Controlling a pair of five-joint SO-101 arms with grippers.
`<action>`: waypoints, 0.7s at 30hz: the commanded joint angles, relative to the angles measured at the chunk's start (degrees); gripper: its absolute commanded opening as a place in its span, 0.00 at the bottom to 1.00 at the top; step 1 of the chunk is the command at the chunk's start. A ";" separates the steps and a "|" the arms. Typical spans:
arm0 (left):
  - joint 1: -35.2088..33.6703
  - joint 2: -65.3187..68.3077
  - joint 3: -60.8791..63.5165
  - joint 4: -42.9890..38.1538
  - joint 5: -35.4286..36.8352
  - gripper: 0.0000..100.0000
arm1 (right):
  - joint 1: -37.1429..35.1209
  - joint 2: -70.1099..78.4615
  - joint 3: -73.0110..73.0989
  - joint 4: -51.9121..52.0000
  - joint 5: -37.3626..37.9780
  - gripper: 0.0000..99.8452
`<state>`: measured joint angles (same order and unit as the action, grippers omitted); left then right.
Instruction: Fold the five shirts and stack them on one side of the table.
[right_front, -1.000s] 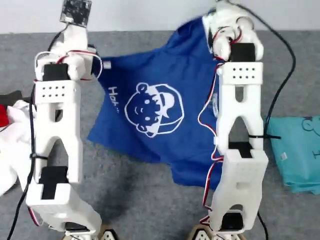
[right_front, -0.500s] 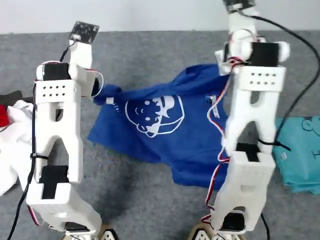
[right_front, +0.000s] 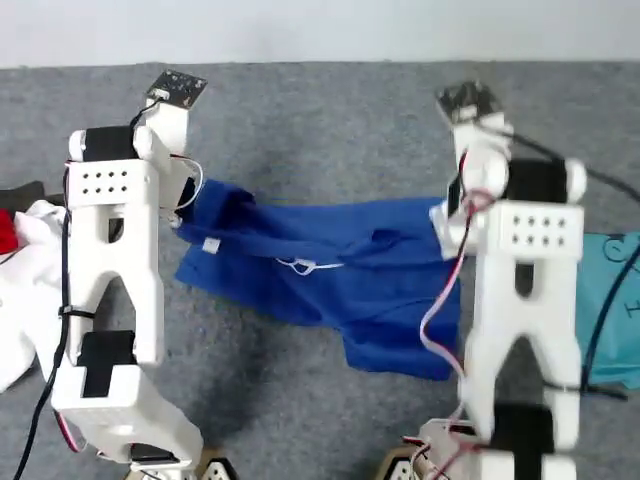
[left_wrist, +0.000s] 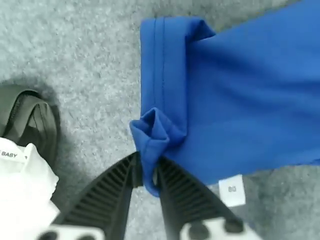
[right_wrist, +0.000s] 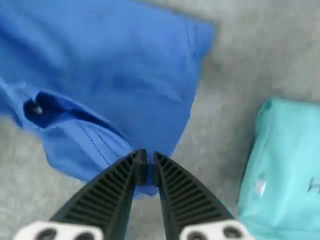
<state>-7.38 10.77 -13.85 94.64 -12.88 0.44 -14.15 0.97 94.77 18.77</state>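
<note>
Shirt corners sit pinched in left gripper and right gripper; I'd lower both together, level, so the fold lands square, not bunched.

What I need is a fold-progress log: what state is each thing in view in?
Blue shirt: doubled over, gripped at both ends.
Left gripper: fingers shut on blue shirt.
Right gripper: fingers shut on blue shirt.
Teal shirt: folded, lying flat.
White shirt: crumpled, unfolded.
</note>
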 joint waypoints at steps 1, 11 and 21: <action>-0.62 -0.18 2.07 -0.53 -0.70 0.02 | -0.13 -10.51 21.19 -10.86 1.76 0.01; -2.37 -0.26 14.02 -7.03 -0.70 0.02 | 0.04 -23.08 43.34 -22.99 8.35 0.01; -2.11 -0.26 14.37 -6.77 -0.44 0.02 | -0.13 -23.08 44.22 -19.91 9.76 0.08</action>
<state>-9.41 10.77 0.66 88.22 -12.88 0.18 -35.96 45.54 73.23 28.00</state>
